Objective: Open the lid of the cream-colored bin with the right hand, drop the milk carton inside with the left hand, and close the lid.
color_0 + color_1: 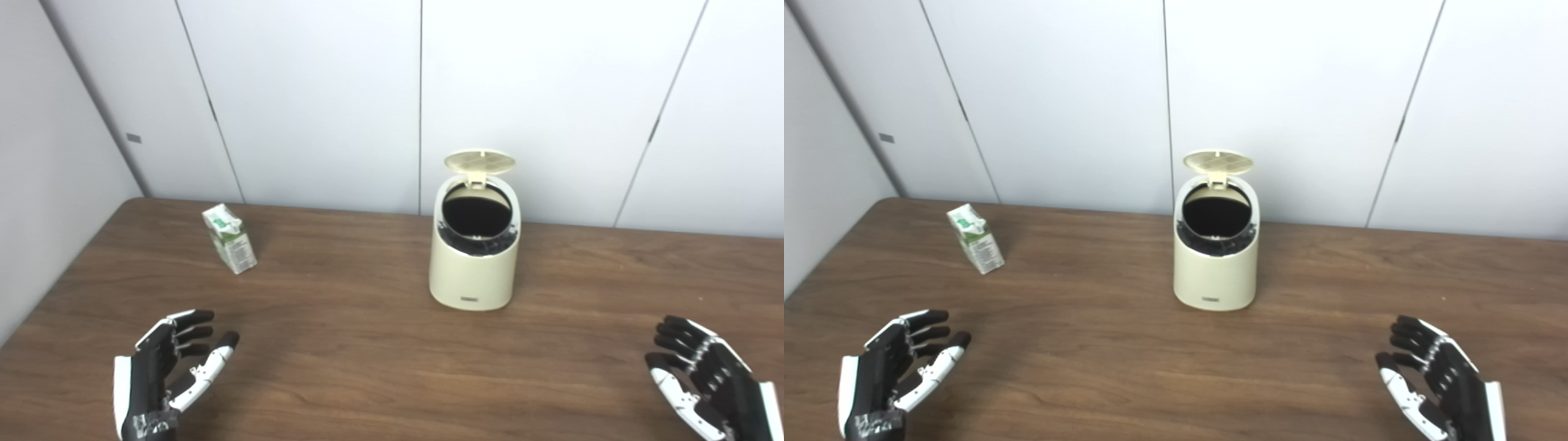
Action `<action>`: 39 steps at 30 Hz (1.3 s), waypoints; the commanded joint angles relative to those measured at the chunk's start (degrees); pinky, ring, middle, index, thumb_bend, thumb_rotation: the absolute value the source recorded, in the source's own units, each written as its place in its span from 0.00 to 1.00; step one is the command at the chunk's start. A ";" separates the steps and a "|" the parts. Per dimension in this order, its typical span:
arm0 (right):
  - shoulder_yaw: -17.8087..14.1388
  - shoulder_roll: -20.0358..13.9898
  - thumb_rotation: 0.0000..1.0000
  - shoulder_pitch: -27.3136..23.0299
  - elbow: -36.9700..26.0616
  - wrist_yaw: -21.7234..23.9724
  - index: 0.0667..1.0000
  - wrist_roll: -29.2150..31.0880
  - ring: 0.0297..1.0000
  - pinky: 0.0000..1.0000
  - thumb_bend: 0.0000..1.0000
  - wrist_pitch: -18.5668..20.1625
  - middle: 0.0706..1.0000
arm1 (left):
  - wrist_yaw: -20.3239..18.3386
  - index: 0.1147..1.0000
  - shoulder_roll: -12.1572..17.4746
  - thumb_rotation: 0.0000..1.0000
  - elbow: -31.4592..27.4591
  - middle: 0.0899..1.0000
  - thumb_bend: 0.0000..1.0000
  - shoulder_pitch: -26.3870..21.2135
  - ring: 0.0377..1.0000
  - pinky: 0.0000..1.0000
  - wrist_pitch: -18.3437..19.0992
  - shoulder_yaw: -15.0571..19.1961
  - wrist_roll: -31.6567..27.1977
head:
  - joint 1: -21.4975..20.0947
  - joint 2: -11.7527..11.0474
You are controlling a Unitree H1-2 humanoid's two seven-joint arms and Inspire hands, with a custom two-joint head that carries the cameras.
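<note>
Bin: cream-colored bin (pixel 474 263), upright at table centre, toward the far edge; dark round opening exposed.
Lid: lid (pixel 479 162), already swung up on the rear hinge, standing above the opening at 12 o'clock.
Carton: milk carton (pixel 229 238), green-and-white, upright on the table, leaning slightly left; long axis near vertical; well apart from the bin, at its 9 o'clock.
Left hand: left hand (pixel 165 367), released, fingers apart, holding nothing; low over the near-left table.
Right hand: right hand (pixel 704 373), released, fingers spread, empty; near-right table, well apart from the bin.
Key relation: carton at roughly 1 o'clock from the left hand, clearly nearer to it than to the right hand; bin at about 10 o'clock from the right hand.
Surface: wooden table (pixel 367 367), brown.
Stage, judged: opening done; carton not yet picked up.
Next move, judged: forward reach by the left hand, side grasp across the carton's narrow faces.
Risk, judged: tipping the light carton on first contact.
</note>
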 commanded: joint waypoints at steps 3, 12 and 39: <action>-0.81 -1.84 0.26 -2.32 0.18 0.93 0.63 0.49 0.65 0.56 0.25 -4.23 0.65 | 1.20 0.81 1.33 0.31 0.72 0.75 0.80 -1.01 0.73 0.68 -0.45 1.30 0.06 | 1.26 -0.13; -1.41 -3.37 0.46 -4.18 3.02 1.83 0.59 0.78 0.62 0.50 0.34 -4.11 0.63 | 1.52 0.85 5.46 0.35 6.59 0.80 0.85 -4.44 0.77 0.77 -4.69 3.91 -1.59 | 6.55 -1.29; -1.76 -4.39 0.57 -6.48 7.76 3.00 0.55 1.77 0.58 0.46 0.48 -6.07 0.59 | -5.50 0.84 18.97 0.28 10.94 0.83 0.96 -24.72 0.84 0.80 24.15 2.35 -8.38 | 11.98 -3.58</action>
